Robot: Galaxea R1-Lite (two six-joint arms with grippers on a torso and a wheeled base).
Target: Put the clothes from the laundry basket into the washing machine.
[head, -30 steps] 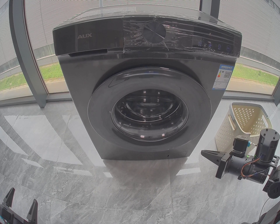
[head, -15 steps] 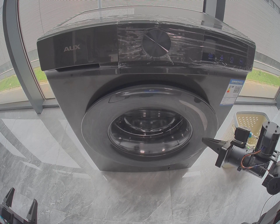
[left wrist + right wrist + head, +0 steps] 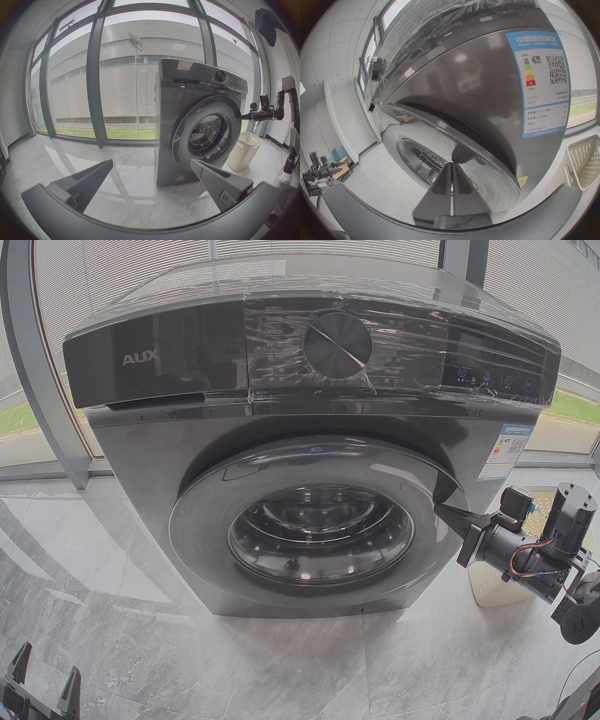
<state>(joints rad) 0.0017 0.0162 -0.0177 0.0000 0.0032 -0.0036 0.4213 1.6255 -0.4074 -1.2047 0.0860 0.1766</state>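
Straight ahead at 12 o'clock on the grey tiled floor (image 3: pixel 250 665): washer (image 3: pixel 300 427), dark grey, front-loading, with glass wall behind. Door (image 3: pixel 206 515) round, glass centre, shut flat against the front. Bare drum seen through the glass. Dial (image 3: pixel 337 345) mid-panel at 12 o'clock of the door, under wrinkled film (image 3: pixel 281 346). Label (image 3: pixel 506 452) blue and white, at 2 o'clock of the door.

At 3 o'clock of the door rim: right gripper (image 3: pixel 439 509), level, pointing across toward the washer, its 2 fingers pressed together with nothing between. Tip right at the rim, meeting own reflection in the right wrist view (image 3: pixel 452 163); contact or hairline gap, cannot tell.

Basket (image 3: pixel 494 590) cream, perforated, upright on the floor at 3 o'clock of the washer, just beside its corner, partly behind the right arm. Pale inner walls seen from the right wrist (image 3: pixel 587 162); bottom hidden, so clothes inside cannot be told.

Low at 7 o'clock of the head view: left gripper (image 3: pixel 44 677), well apart from washer and basket, fingers spread wide and holding nothing (image 3: pixel 151 162).
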